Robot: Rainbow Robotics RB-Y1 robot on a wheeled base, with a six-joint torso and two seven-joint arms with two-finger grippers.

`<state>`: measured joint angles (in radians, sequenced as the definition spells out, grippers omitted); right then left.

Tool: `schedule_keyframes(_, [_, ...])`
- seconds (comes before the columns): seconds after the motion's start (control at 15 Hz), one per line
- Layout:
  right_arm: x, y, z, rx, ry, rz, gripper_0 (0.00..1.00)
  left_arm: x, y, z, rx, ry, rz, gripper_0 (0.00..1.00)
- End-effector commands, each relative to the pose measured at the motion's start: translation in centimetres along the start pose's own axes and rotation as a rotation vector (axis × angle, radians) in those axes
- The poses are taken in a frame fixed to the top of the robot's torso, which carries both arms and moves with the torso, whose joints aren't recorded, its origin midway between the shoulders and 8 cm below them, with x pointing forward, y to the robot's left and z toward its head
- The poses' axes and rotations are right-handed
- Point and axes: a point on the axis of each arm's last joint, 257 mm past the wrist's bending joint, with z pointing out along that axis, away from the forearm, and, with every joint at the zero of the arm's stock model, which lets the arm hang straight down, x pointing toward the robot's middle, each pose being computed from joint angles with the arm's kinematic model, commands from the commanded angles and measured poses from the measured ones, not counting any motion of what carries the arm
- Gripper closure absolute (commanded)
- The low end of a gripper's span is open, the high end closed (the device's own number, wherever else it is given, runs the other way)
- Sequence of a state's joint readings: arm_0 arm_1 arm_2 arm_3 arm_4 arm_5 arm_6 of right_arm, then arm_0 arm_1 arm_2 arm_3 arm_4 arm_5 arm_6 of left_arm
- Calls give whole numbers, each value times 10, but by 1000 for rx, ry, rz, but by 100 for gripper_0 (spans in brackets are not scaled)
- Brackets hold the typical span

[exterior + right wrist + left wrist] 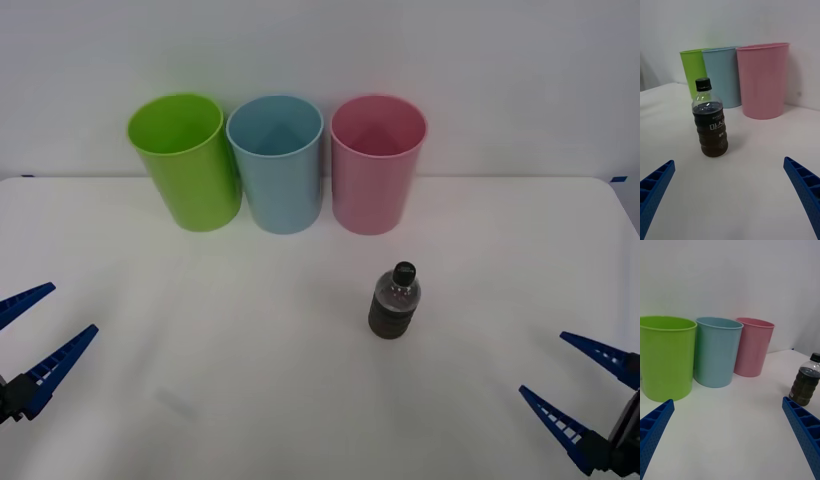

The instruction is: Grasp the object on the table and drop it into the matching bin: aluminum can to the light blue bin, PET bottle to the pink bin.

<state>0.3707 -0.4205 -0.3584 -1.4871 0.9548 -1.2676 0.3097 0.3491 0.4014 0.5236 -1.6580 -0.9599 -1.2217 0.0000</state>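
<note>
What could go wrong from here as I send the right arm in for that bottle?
1. The PET bottle stands upright, narrow and free on the table; a finger of the open right gripper arriving off-centre could tip it.
2. The pink bin stands close to the light blue bin, so a drop off to the left could land in the wrong one.
The left gripper waits open.

- Front view: high above the arms, angled forward and down over the desk [300,400]; far wall closes the back.
- Right wrist view: low, near desk level, facing the PET bottle [710,120] at close range, bins behind it.
- Left wrist view: low, facing the lime green bin [666,356], light blue bin [717,352] and pink bin [752,347]; bottle at one edge.
- Shared: all three take in bins and bottle.
</note>
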Motion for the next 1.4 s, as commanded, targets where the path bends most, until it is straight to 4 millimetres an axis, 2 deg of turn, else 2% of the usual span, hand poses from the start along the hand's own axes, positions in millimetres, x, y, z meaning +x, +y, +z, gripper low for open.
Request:
schedule_keyframes(0.07, [11,7,29,-15,8,16,0,0,0,0,0,0,0,0])
schedule_keyframes(0.47, [19,22,101,-30,0,16,0,0,0,0,0,0,0,0])
schedule_keyframes(0.73, [21,23,139,-3,4,-7,0,0,0,0,0,0,0,0])
schedule_keyframes(1.4, [30,29,203,58,54,-21,0,0,0,0,0,0,0,0])
